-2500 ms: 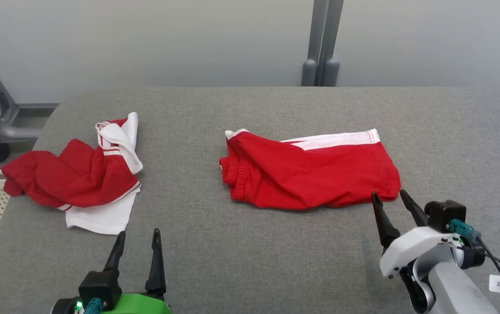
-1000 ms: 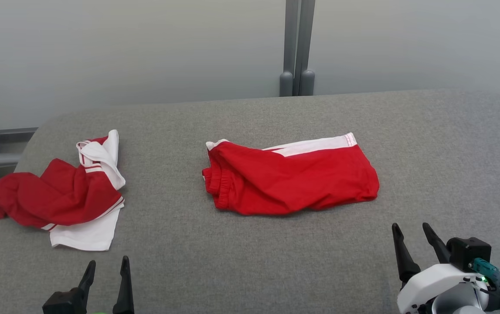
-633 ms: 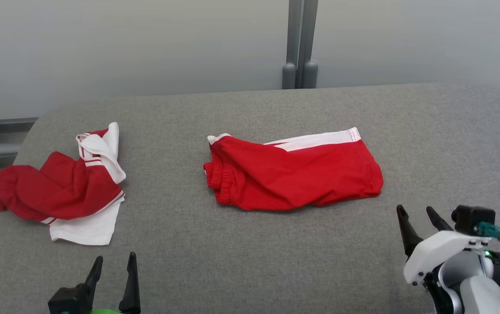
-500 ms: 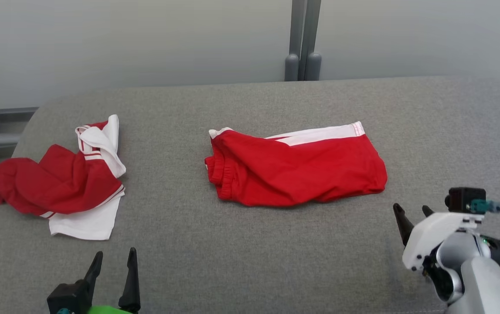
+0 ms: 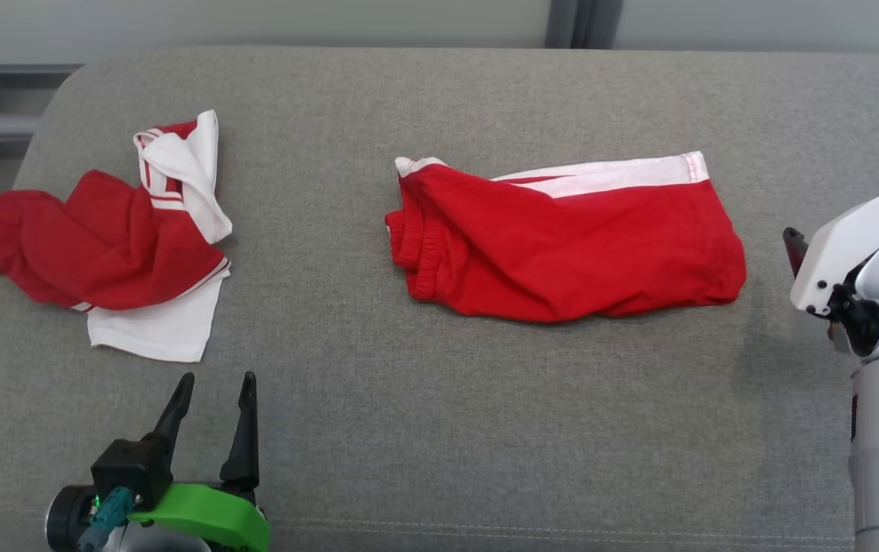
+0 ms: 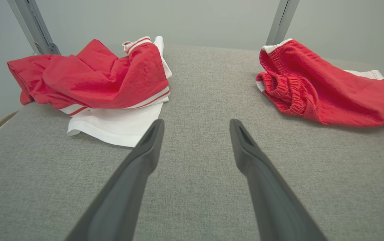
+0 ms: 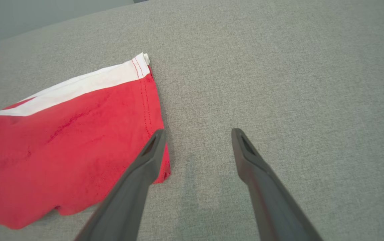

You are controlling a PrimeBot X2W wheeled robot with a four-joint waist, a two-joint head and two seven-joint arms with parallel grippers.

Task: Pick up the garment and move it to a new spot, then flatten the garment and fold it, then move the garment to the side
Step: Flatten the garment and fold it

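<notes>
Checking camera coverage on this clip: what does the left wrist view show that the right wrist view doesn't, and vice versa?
Left wrist view: the crumpled red-and-white garment, the elastic waistband of the folded red shorts, grey posts, and the open left gripper. Right wrist view: the shorts' stitched hem edge and the open right gripper near it. Both: the folded red shorts and the grey padded surface.
</notes>
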